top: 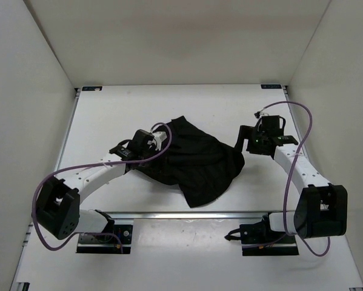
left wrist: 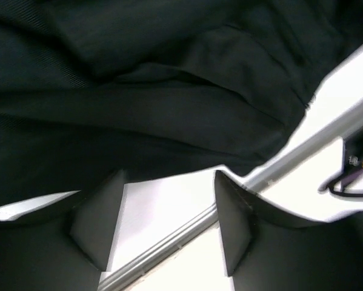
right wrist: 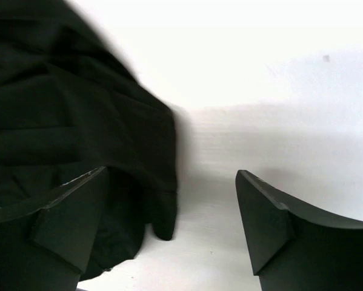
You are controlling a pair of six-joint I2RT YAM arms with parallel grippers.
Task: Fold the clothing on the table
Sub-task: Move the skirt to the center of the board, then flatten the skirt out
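The clothing [top: 196, 163] lay in a rumpled black heap at the middle of the desk [top: 169, 103], creased and partly doubled over itself. One corner trailed toward the metal rail [top: 187, 213] that crossed the desk near the arm bases.

The left end effector [left wrist: 169, 177] sat at the heap's left edge. Its jaws stood wide apart with nothing between them. Bare desk and a stretch of the rail showed through the gap, and the fabric began just past the fingertips [left wrist: 111, 185].

The right end effector [right wrist: 170, 173] hung raised at the heap's right edge, with its jaws also spread wide. A loose fold of the clothing reached into the gap beside one finger [right wrist: 72, 218]. The other finger stood well clear over white desk, so the cloth was not pinched.
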